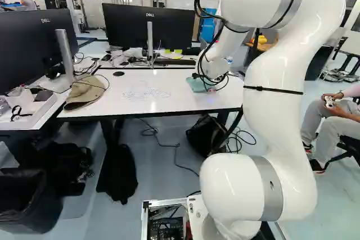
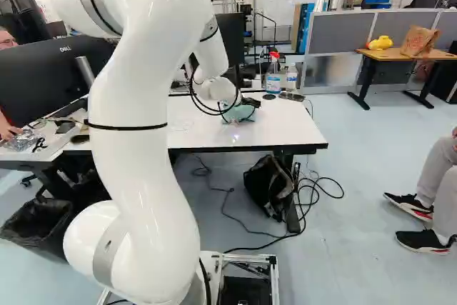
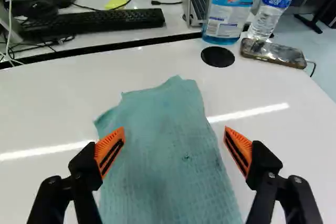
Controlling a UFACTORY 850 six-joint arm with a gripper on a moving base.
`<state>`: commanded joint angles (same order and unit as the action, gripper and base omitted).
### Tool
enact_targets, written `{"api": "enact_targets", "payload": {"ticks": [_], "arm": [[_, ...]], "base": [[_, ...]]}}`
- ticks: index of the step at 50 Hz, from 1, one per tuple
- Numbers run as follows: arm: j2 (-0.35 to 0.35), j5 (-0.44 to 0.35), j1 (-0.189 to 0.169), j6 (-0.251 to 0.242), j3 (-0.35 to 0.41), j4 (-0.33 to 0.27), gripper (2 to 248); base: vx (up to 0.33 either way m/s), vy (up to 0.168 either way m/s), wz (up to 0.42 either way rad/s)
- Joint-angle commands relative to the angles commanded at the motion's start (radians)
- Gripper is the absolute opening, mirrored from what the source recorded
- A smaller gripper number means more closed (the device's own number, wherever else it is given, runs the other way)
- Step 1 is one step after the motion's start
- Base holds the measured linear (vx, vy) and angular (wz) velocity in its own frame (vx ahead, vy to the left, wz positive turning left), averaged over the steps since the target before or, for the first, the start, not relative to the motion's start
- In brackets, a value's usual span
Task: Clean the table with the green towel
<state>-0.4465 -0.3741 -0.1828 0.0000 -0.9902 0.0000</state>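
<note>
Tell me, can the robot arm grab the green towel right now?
Probably yes: its gripper is open over the towel, and I see nothing in the way between them.

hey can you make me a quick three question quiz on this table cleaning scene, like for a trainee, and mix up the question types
1. True or false: in the wrist view, the claw stands open and is not gripping the green towel.

2. Multiple choice: what stands right beside the spray bottle on the table?
A) a coffee mug
B) a clear water bottle
C) a desk lamp

3. Fill in the blank: in the wrist view, a ____ lies flat next to the round black disc.

Key:
1. True
2. B
3. phone
</note>
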Motion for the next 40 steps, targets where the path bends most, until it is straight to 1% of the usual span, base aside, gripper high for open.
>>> {"api": "enact_targets", "payload": {"ticks": [12, 20, 21, 25, 26, 31, 32, 36, 37, 40], "arm": [[0.0, 0.094, 0.0, 0.0, 0.0, 0.0, 247], [0.0, 0.094, 0.0, 0.0, 0.0, 0.0, 247], [0.0, 0.094, 0.0, 0.0, 0.0, 0.0, 240], [0.0, 0.094, 0.0, 0.0, 0.0, 0.0, 240], [0.0, 0.094, 0.0, 0.0, 0.0, 0.0, 202], [0.0, 0.094, 0.0, 0.0, 0.0, 0.0, 202], [0.0, 0.094, 0.0, 0.0, 0.0, 0.0, 166], [0.0, 0.094, 0.0, 0.0, 0.0, 0.0, 166], [0.0, 0.094, 0.0, 0.0, 0.0, 0.0, 133], [0.0, 0.094, 0.0, 0.0, 0.0, 0.0, 133]], "base": [[0.0, 0.0, 0.0], [0.0, 0.0, 0.0], [0.0, 0.0, 0.0], [0.0, 0.0, 0.0], [0.0, 0.0, 0.0], [0.0, 0.0, 0.0], [0.0, 0.0, 0.0], [0.0, 0.0, 0.0], [0.0, 0.0, 0.0], [0.0, 0.0, 0.0]]}}
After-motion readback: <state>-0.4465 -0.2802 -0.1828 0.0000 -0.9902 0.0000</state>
